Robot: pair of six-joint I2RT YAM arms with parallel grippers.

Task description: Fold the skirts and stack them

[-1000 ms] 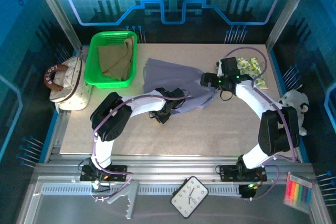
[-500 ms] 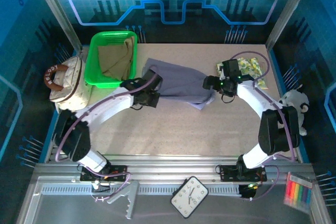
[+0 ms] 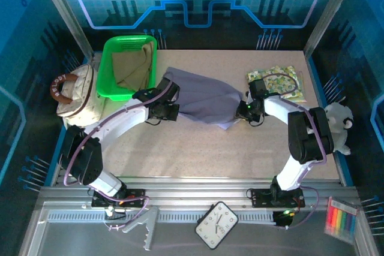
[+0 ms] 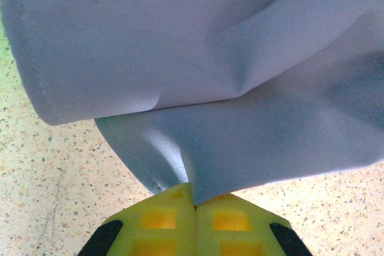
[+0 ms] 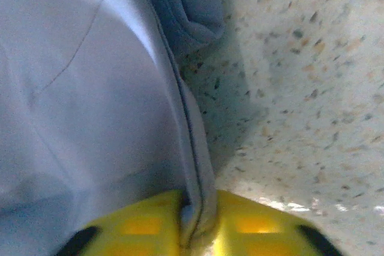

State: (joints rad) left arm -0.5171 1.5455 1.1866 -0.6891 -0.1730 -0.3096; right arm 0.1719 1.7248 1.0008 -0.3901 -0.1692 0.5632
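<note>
Barely visible: hem of lavender skirt [image 3: 204,97] inside left gripper [image 4: 193,205], right gripper [image 5: 198,214].

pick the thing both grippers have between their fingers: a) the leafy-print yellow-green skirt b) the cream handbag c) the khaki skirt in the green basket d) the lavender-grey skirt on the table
d: the left gripper is shut and the right gripper is closing on an edge of the lavender-grey skirt, as both wrist views show.

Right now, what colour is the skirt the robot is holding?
The skirt is plain lavender-grey, clearest in the left wrist view.
</note>
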